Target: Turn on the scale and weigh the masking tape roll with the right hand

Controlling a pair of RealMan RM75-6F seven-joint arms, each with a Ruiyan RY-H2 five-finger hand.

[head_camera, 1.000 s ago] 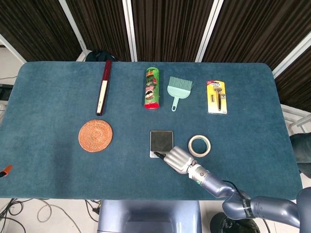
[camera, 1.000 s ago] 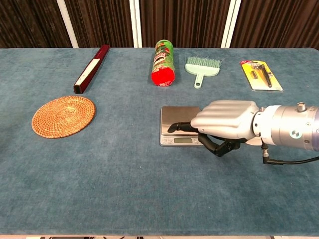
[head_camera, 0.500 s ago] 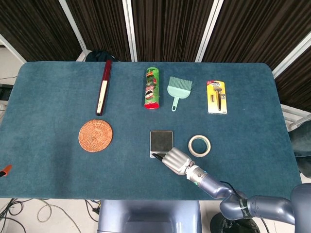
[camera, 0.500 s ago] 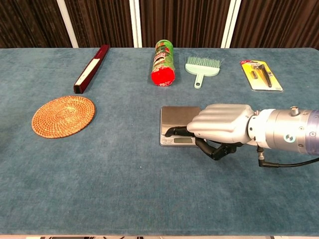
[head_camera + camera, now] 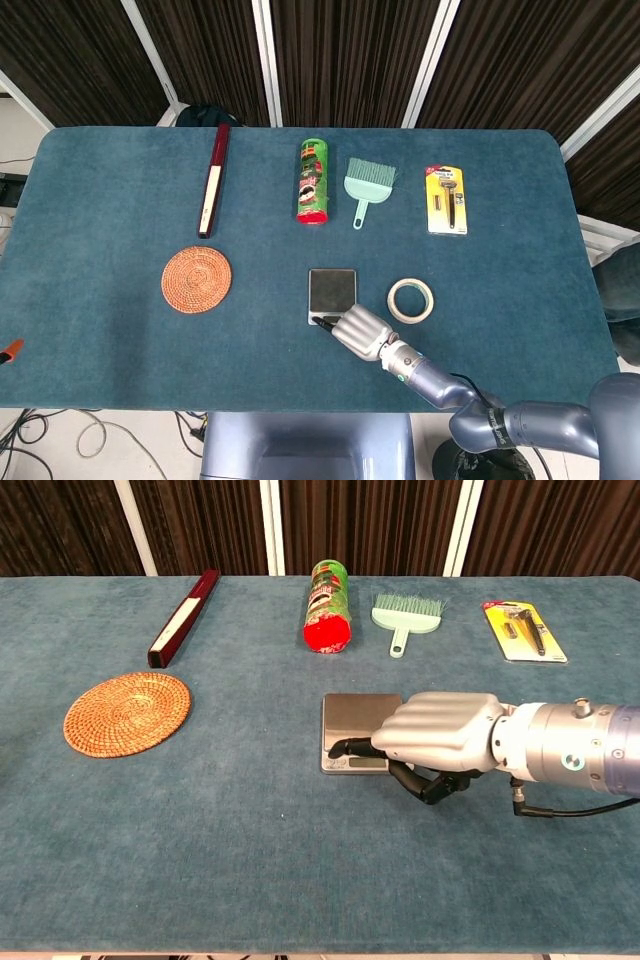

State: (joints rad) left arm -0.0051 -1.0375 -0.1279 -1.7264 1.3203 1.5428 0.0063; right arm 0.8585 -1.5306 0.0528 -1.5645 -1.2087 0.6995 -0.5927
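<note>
Since a second ago your right hand has barely moved at the front edge of the scale; its dark fingertip now sits over the front strip with the display, near its left end, close to where it was earlier. Nothing else on the tabletop has shifted.

The hand holds nothing: one finger points out flat toward the scale, the rest are curled under the palm. Whether the tip actually presses the strip or rides just above it, I cannot tell.

The masking tape roll lies flat on the cloth just to the right of the scale in the head view, a little behind your hand and apart from it (in the chest view the hand hides it entirely).

Along the far side lie a dark red box, a green can on its side, a small mint brush and a carded razor; a woven coaster sits left of the scale. Your left hand is out of sight.
</note>
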